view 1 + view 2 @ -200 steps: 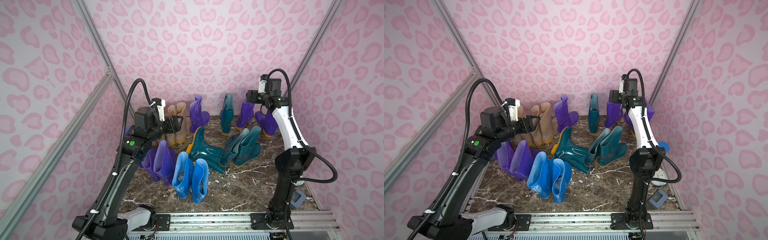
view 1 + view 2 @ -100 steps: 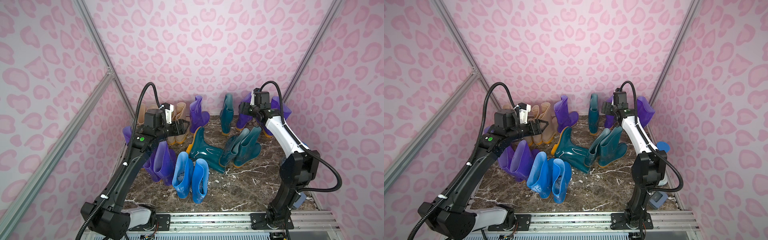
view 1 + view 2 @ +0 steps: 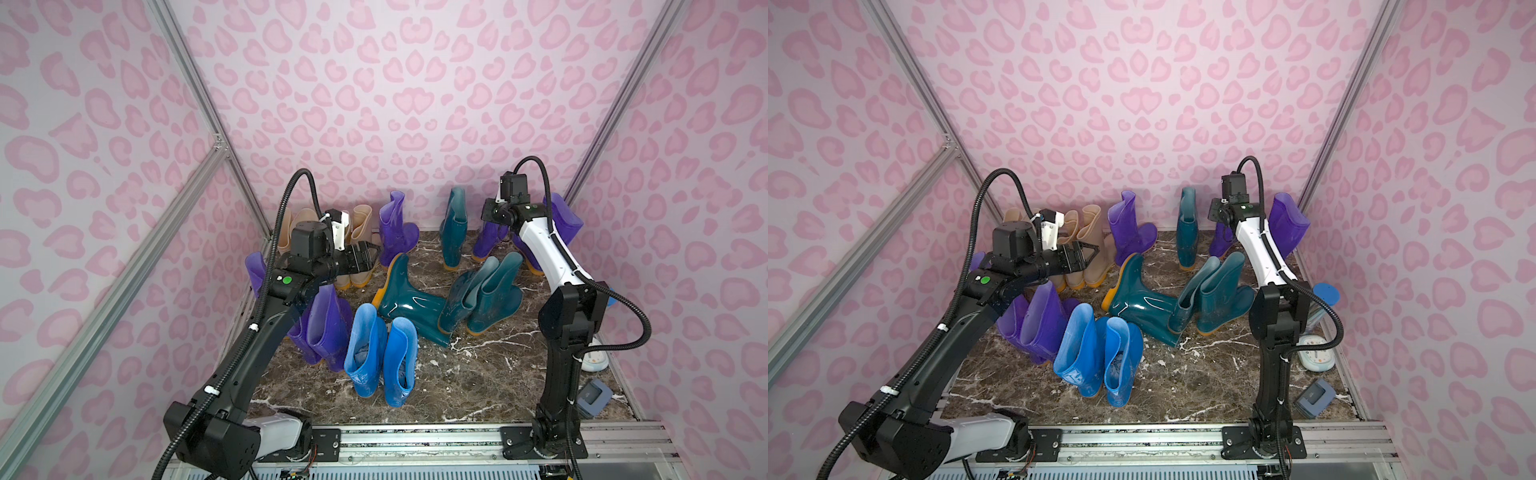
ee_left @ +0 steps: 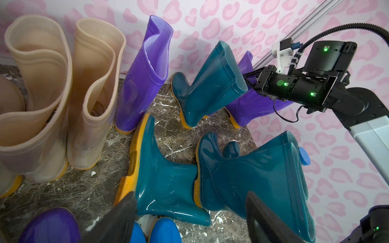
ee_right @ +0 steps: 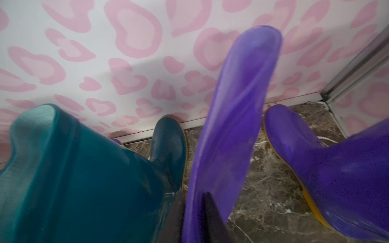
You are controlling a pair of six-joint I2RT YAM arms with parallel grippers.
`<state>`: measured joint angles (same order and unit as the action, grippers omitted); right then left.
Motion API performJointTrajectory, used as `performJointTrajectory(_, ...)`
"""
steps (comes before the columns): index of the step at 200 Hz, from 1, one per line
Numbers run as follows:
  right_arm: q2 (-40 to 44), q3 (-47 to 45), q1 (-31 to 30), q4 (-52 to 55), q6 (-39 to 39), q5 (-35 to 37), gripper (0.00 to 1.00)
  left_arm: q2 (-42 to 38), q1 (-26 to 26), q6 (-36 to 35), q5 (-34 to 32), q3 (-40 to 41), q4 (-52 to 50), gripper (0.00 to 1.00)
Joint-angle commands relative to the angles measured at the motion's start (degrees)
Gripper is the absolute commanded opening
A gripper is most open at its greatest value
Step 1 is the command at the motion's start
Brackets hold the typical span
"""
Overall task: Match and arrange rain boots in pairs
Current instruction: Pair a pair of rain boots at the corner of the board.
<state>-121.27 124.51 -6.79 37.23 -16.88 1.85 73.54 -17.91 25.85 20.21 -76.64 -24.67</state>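
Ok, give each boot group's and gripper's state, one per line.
left gripper: open, empty
right gripper: shut on pinched purple boot
pinched purple boot: gripped by its shaft
blue pair: upright together
middle teal boot: lying on its side
teal pair: standing, leaning together
lone teal boot: upright
beige boots: upright
front purple pair: upright
back purple boot: upright
corner purple boot: standing

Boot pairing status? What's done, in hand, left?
Done, by the look of it: blue pair, purple pair, leaning teal pair and beige boots stand together by colour. In hand: right gripper is shut on a purple boot; left gripper is open, holding nothing. Left: a teal boot lying on its side, a lone teal and a lone purple at the back.
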Motion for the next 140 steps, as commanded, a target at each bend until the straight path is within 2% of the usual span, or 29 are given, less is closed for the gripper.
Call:
performJointTrajectory(1,1.2,0.4,3.3,1.5,3.7,-0.3,0.0,-0.5,0.0,-0.5,0.6,-0.1,2.8,0.83)
performJointTrajectory(47,1.4,0.0,9.2,6.0,8.0,-4.4,0.0,0.1,0.0,-0.7,1.0,-1.4,2.4,0.82)
performJointTrajectory(88,2.5,0.8,10.3,4.2,8.5,4.3,0.0,0.4,0.0,0.4,1.8,-1.8,2.7,0.82)
performJointTrajectory(140,3.3,0.9,11.2,4.0,9.9,8.8,0.0,-0.2,0.0,1.0,1.9,-2.3,2.0,0.82)
